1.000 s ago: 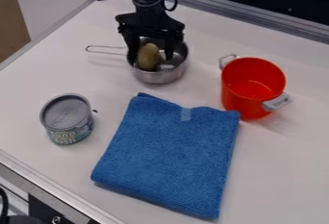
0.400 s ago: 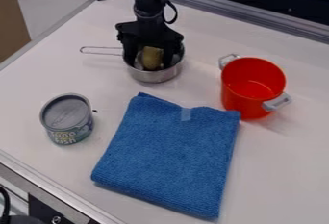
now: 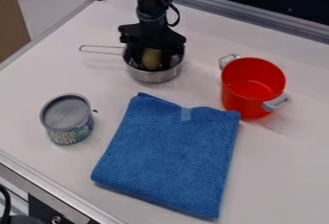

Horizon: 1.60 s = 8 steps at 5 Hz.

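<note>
Far side, left of centre: we see a steel saucepan (image 3: 154, 77) upright on the white table (image 3: 199, 88), its wire handle (image 3: 99, 49) pointing left.
Potato (image 3: 151, 58): inside the saucepan, right at the gripper.
Black gripper (image 3: 153, 63): hanging down into the saucepan; we cannot tell how far open it is or whether it has hold of the potato.
Saucepan trouble: we judge that a sideways push on the thin wall could slide or tip it, as nothing we see braces it.
Potato trouble: its rounded skin could slip from an off-centre grasp.
Right side: a red pot (image 3: 254, 81) with grey handles.
Near middle: a folded blue towel (image 3: 170, 158).
Near left: a closed tuna can (image 3: 67, 117).
</note>
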Each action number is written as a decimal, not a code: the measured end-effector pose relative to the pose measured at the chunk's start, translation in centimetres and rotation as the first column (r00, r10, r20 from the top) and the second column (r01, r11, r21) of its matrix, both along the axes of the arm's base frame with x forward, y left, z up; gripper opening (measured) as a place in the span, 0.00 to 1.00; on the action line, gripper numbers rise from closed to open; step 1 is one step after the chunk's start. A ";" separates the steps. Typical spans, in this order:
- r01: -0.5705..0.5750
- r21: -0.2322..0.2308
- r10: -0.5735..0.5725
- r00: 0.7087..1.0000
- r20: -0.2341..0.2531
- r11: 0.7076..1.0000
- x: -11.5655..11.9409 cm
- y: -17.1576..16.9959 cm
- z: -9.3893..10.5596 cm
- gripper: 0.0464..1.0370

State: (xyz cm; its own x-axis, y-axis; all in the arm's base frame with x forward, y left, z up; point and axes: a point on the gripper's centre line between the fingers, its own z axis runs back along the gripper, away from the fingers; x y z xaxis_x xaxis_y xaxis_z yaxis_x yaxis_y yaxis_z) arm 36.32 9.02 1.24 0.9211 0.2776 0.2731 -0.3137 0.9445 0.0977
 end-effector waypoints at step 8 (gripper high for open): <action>0.124 -0.175 -0.118 0.992 0.045 0.977 -5.4 -4.3 8.4 0.59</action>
